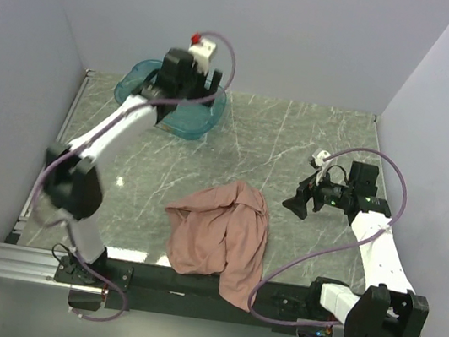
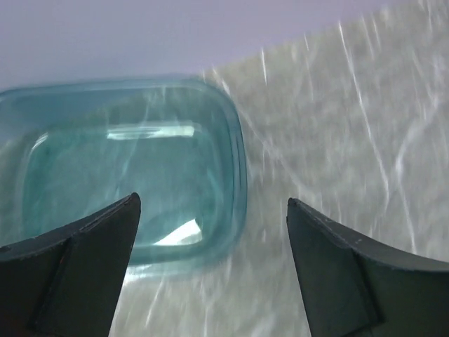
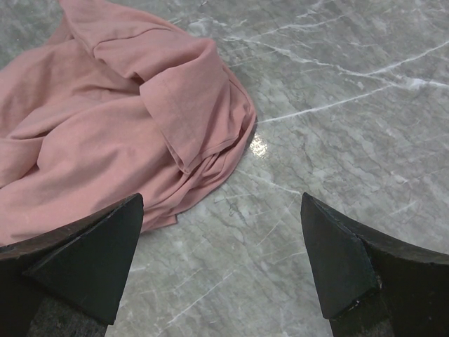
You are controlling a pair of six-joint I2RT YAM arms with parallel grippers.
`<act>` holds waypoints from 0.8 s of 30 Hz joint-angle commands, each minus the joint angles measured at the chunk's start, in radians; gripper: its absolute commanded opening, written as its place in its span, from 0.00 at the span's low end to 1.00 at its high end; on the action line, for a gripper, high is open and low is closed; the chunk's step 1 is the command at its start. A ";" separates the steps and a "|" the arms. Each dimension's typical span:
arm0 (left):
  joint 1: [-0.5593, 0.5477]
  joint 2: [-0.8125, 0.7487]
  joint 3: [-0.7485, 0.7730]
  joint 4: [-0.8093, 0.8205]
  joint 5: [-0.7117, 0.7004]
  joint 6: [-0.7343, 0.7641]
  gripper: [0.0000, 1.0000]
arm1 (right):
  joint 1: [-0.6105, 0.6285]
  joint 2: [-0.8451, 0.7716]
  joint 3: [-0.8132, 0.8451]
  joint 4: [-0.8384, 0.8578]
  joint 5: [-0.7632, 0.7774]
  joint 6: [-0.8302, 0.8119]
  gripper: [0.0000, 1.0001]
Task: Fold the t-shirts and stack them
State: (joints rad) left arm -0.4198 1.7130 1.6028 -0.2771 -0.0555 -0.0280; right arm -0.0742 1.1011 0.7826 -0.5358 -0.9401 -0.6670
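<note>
Your left gripper [image 2: 212, 203] hovers by the teal bin [image 1: 200, 122] at the far left, jaws wide and empty. The pink t-shirt [image 1: 222, 237] lies crumpled at the near middle of the table [image 1: 298, 137], part of it draped over the near edge. Just right of it, your right gripper [image 3: 222, 200] gapes wide, holding nothing.

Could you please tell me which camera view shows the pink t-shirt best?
The top external view, because it takes in the whole crumpled pink t-shirt. The right wrist view shows only part of the t-shirt, cut off at the frame edge. The left wrist view shows none of it, only the teal bin.
</note>
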 commanded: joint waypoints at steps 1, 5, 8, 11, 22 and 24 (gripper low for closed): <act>0.052 0.235 0.262 -0.134 0.071 -0.118 0.89 | 0.008 -0.021 0.018 0.004 -0.009 -0.002 0.99; 0.075 0.437 0.517 -0.215 0.134 -0.118 0.82 | 0.008 -0.023 0.018 0.007 -0.011 0.000 0.99; 0.073 0.485 0.511 -0.159 0.131 -0.083 0.81 | 0.008 -0.018 0.018 0.005 -0.012 -0.002 0.99; 0.072 0.500 0.465 -0.116 0.135 -0.050 0.79 | 0.008 -0.014 0.018 0.005 -0.014 -0.005 0.99; 0.024 0.586 0.471 -0.116 0.177 -0.012 0.77 | 0.010 0.002 0.023 -0.006 -0.009 -0.009 0.99; 0.016 0.608 0.479 -0.120 0.148 -0.006 0.75 | 0.010 0.000 0.023 -0.006 -0.011 -0.011 0.99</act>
State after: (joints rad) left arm -0.3866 2.2784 2.0445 -0.4099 0.0921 -0.0628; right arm -0.0715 1.1019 0.7830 -0.5415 -0.9398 -0.6674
